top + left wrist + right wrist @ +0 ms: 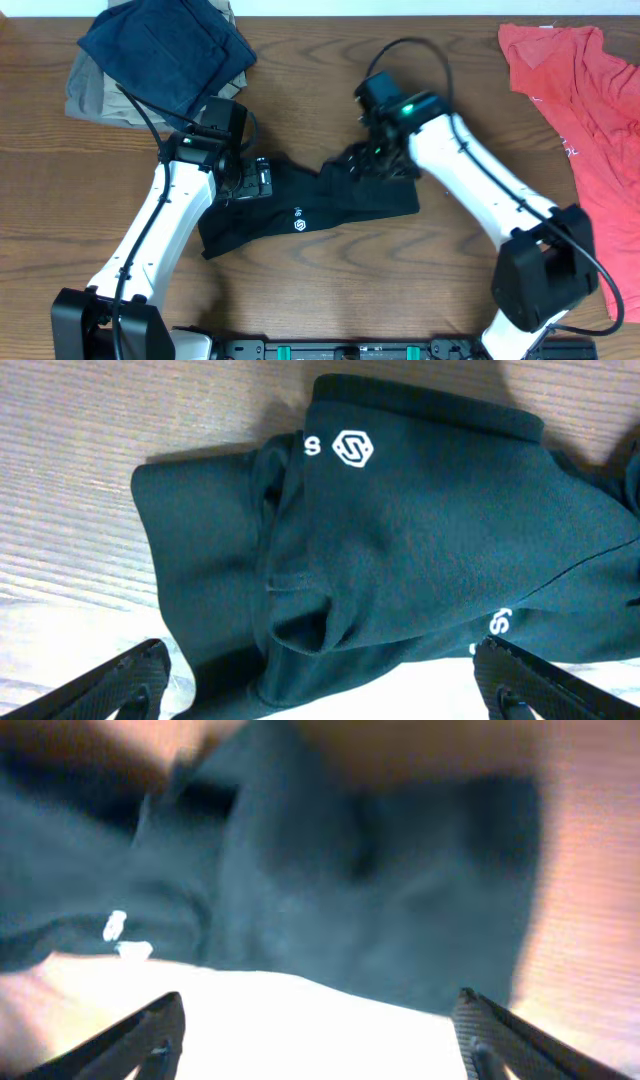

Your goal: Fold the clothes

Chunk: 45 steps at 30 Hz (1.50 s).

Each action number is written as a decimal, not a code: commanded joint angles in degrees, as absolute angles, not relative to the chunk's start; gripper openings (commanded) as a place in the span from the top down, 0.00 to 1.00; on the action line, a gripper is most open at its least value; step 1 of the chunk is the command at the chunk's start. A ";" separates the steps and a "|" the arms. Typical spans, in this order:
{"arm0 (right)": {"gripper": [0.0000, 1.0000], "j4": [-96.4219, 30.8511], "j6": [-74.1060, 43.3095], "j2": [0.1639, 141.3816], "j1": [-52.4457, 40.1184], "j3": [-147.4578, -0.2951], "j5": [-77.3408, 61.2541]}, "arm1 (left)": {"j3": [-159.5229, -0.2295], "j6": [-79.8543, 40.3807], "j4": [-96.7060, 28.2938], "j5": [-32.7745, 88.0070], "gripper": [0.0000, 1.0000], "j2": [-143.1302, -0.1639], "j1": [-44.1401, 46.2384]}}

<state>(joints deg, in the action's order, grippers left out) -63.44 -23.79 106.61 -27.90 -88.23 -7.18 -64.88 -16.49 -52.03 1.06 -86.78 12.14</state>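
At the far left of the table [330, 290] we see a navy blue garment [165, 50] lying on a khaki garment [88, 100], well apart from the work. Next, the left gripper [255, 180] sits over the left end of the black garment [310, 210], jaws spread wide, nothing pinched; in its wrist view both fingers [130, 675] flank bunched fabric. The garment lies mid-table, crumpled and long, with the white logo [352, 448] facing up. The right gripper [365, 160] hangs at the garment's upper right end, jaws wide apart too, holding nothing that we can see; its wrist view is blurred. The coral-red shirt [580, 90] lies far right.
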 commanded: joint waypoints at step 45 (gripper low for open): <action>0.52 -49.45 -20.47 105.23 -24.16 -82.59 -20.97 | -64.29 -16.21 -51.59 0.40 0.02 -86.48 12.08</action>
